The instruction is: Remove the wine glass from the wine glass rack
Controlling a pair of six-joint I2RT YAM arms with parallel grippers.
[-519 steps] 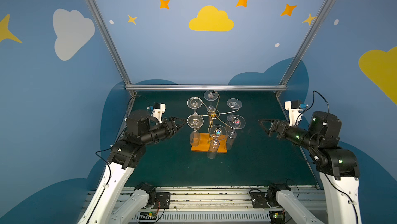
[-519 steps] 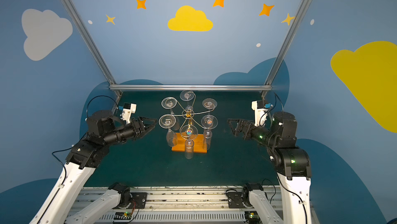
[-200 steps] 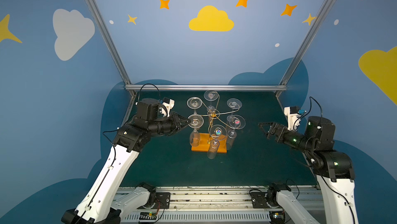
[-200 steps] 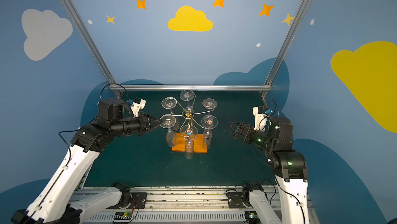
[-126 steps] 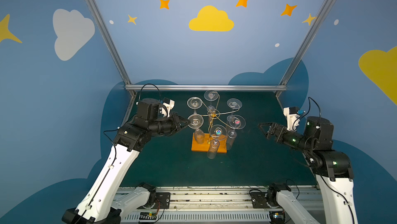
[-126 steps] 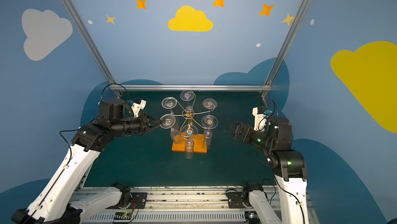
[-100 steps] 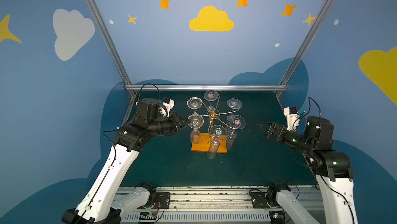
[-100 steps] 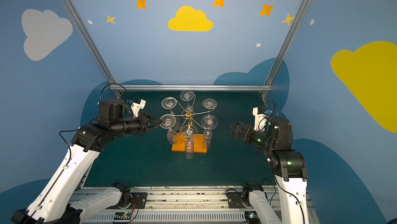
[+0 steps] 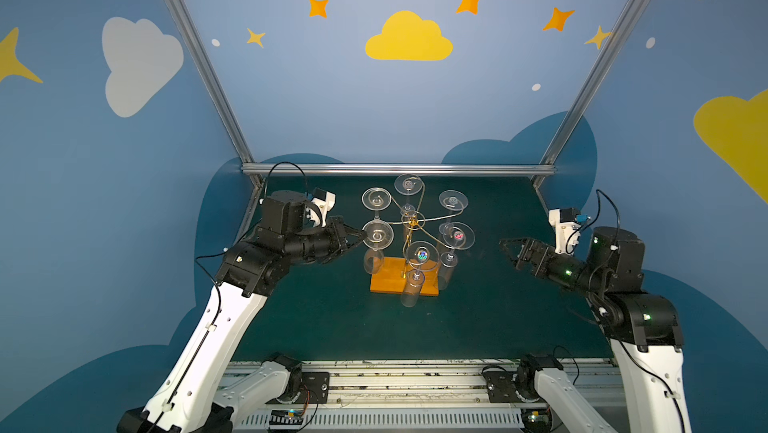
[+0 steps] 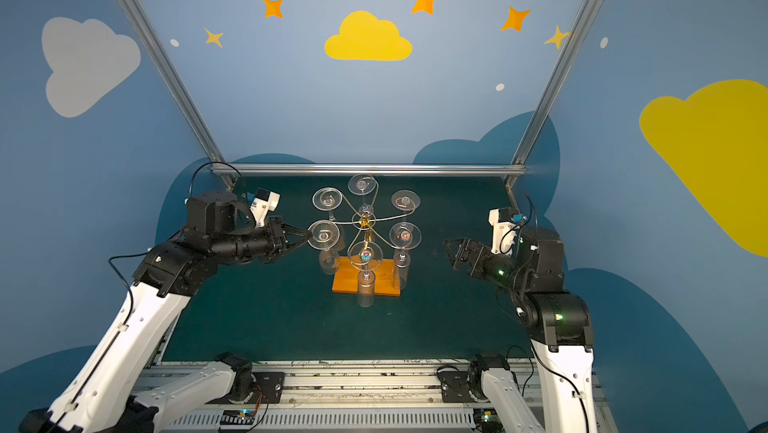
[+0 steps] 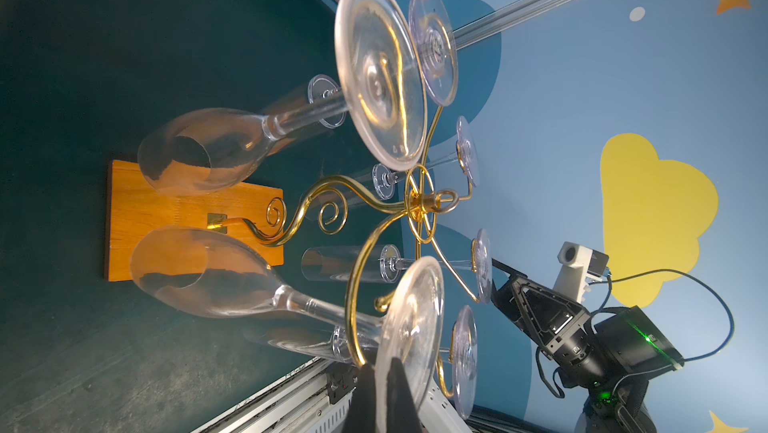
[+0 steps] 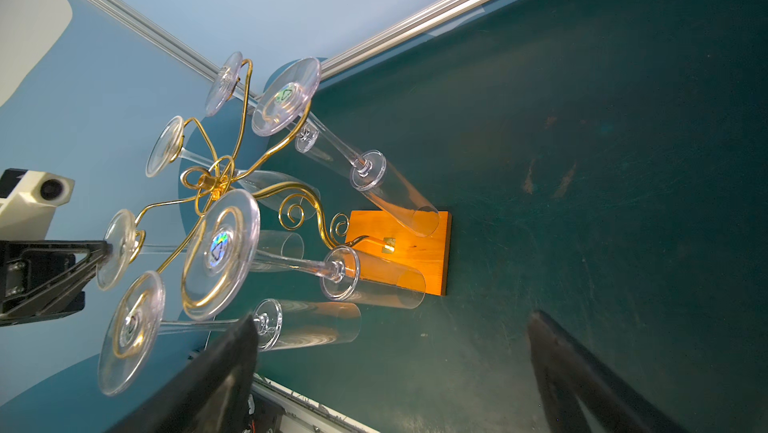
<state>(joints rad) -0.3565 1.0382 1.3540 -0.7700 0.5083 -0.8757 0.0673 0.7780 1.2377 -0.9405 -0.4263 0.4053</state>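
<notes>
The left gripper (image 9: 362,238) pinches the foot rim, a sensible hold, of a clear stemmed wine glass (image 9: 377,235), probably light, slick and brittle, hanging bowl-down on the gold-wire, wooden-based wine glass rack (image 9: 411,223); the right gripper (image 9: 508,251) stands spread wide, well apart.

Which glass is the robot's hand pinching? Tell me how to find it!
Find the gold wine glass rack on its orange base, in the middle of the green table. Of the two glasses hanging upside down on its left, take the nearer one. That wine glass alone has its round foot pinched by the black left hand.
</notes>
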